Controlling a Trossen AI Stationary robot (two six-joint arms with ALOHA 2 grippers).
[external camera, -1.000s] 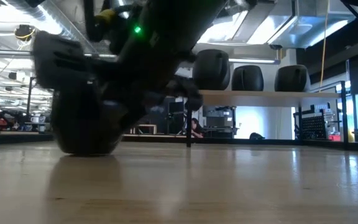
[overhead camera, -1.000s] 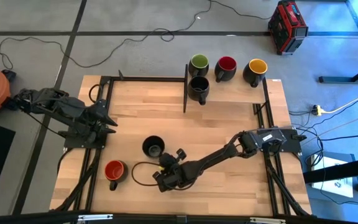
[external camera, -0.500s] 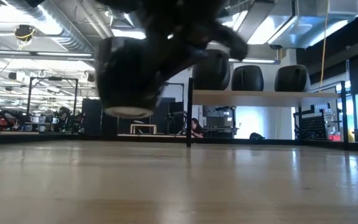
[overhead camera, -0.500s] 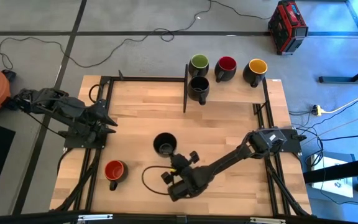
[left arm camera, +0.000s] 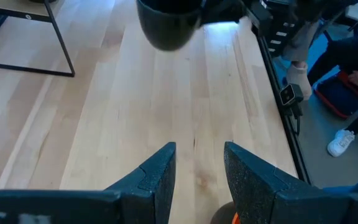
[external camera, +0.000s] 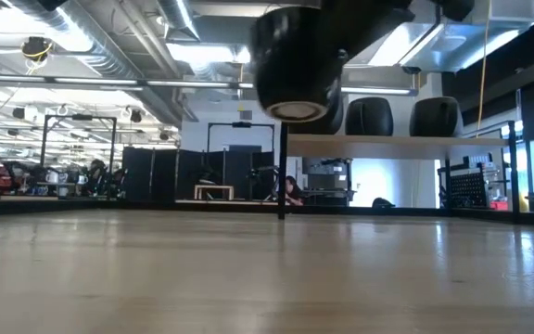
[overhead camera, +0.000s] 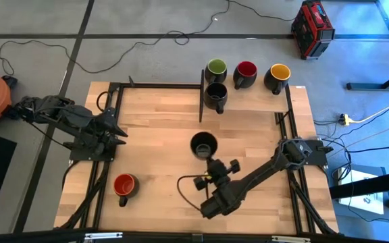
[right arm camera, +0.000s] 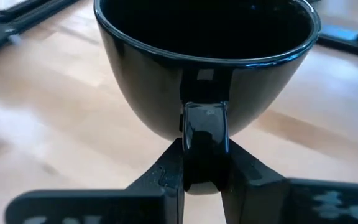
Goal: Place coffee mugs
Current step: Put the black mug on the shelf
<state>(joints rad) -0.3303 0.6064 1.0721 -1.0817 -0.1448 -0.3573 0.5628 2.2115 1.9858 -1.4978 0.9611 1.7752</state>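
Wooden table (overhead camera: 154, 128) with black frame rails, grey floor around; the low view looked across the top into a workshop room. Right gripper (right arm camera: 201, 171) had its fingers (right arm camera: 166, 180) pinched tight on the handle of a black-inside mug (overhead camera: 203, 145), both pads touching the handle. That mug was held clear of the wood, base visible from below in the low view (external camera: 299, 60), mouth up, handle pointing back toward the gripper, long axis upright. It hung over the table's middle, between the shelf (overhead camera: 248, 100) and the near edge. Left gripper (left arm camera: 197, 171) waited at the table's left side, fingers apart, nothing between them. On the shelf at the far side: green-inside mug (overhead camera: 215, 68), red-inside mug (overhead camera: 246, 71), yellow-inside mug (overhead camera: 278, 74) in a row, with a second black-inside mug (overhead camera: 215, 94) just in front of the green one. Another red-inside mug (overhead camera: 123, 186) stood on the wood near the front left, well apart from the held mug, handle toward the near edge. A black cable loop (overhead camera: 188, 189) lay just beside the right arm.
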